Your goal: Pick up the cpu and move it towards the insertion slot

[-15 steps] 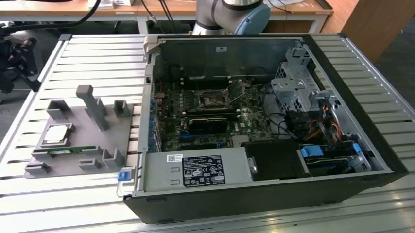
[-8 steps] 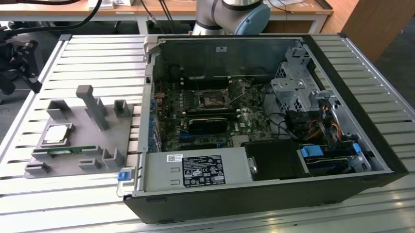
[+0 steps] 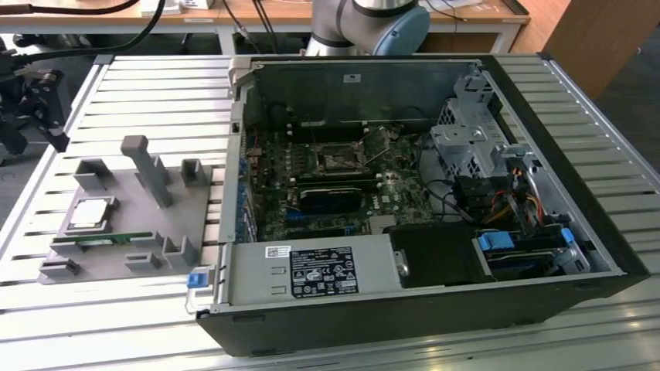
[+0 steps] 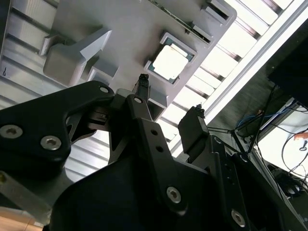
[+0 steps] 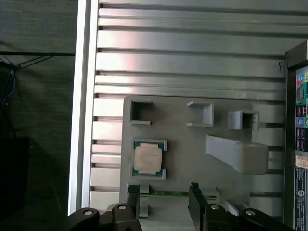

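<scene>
The cpu [image 3: 91,212], a small silvery-white square chip, lies flat in a square recess of the grey plastic tray [image 3: 129,224] at the exterior view's left. Both wrist views look down on the cpu [image 5: 147,159] [image 4: 170,61] from well above. My gripper [image 5: 163,191] [image 4: 170,95] hangs open over the tray, its two black fingers [image 5: 133,193] wide apart with nothing between them. It is clear of the chip. The insertion slot [image 3: 338,160], a dark square socket in a silver frame, sits on the green board inside the open computer case.
The open black computer case [image 3: 413,325] fills the exterior view's middle and right. The tray carries upright grey posts [image 3: 154,174] and a green memory stick [image 3: 98,240] just beside the cpu. All rests on a slatted aluminium table [image 3: 124,325].
</scene>
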You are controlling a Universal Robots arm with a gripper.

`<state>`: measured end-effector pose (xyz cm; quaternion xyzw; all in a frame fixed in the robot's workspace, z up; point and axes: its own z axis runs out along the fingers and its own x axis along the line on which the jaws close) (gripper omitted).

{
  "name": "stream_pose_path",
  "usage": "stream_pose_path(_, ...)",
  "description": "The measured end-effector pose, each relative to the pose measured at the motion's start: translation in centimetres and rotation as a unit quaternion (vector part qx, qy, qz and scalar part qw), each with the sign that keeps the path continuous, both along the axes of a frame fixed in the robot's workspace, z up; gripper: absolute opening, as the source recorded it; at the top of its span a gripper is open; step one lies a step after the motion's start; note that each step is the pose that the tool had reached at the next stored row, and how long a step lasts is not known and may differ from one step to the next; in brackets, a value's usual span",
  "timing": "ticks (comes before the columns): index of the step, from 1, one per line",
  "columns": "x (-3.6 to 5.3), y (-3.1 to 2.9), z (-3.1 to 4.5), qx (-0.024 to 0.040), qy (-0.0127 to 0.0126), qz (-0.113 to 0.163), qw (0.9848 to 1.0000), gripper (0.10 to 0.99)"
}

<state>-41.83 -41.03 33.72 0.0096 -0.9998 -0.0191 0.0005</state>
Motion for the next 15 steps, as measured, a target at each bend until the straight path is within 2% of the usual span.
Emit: stream_pose_path(15,-0.02,-0.24,-1.17,0.0001,0.0000,0.000,1.0000,0.529)
